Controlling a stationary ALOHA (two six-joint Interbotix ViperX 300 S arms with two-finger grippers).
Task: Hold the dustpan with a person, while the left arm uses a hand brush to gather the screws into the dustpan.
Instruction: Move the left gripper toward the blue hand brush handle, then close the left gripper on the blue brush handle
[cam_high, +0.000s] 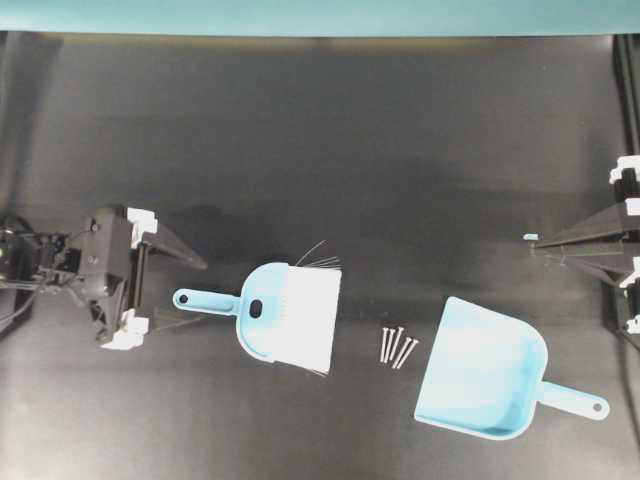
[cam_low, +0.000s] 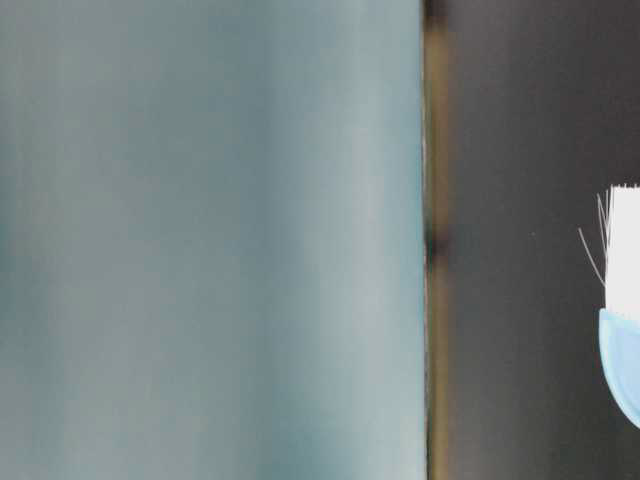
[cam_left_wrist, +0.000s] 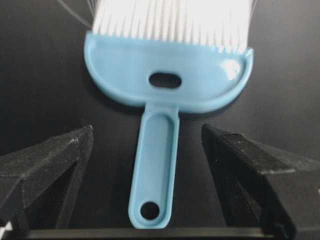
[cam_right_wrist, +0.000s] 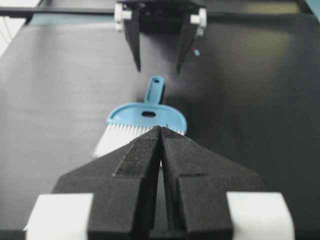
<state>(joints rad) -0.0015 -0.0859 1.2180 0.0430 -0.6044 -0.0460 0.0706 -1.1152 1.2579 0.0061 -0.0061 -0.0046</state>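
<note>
The light blue hand brush (cam_high: 290, 310) lies flat on the black table, bristles pointing right, handle pointing left. My left gripper (cam_high: 195, 292) is open, and the brush handle (cam_left_wrist: 155, 165) lies between its fingers (cam_left_wrist: 70, 155) without touching them. Several silver screws (cam_high: 397, 345) lie just right of the bristles. The light blue dustpan (cam_high: 480, 370) lies right of the screws, mouth toward them, handle at lower right. My right gripper (cam_high: 530, 238) is shut and empty at the far right, above the dustpan; its wrist view shows the tips (cam_right_wrist: 161, 128) and the brush (cam_right_wrist: 147, 116). No person's hand is in view.
A teal wall (cam_high: 320, 15) runs along the table's back edge and fills the left of the table-level view (cam_low: 200, 240). The brush's bristles (cam_low: 625, 260) show at that view's right edge. The right gripper shows at the overhead view's right edge.
</note>
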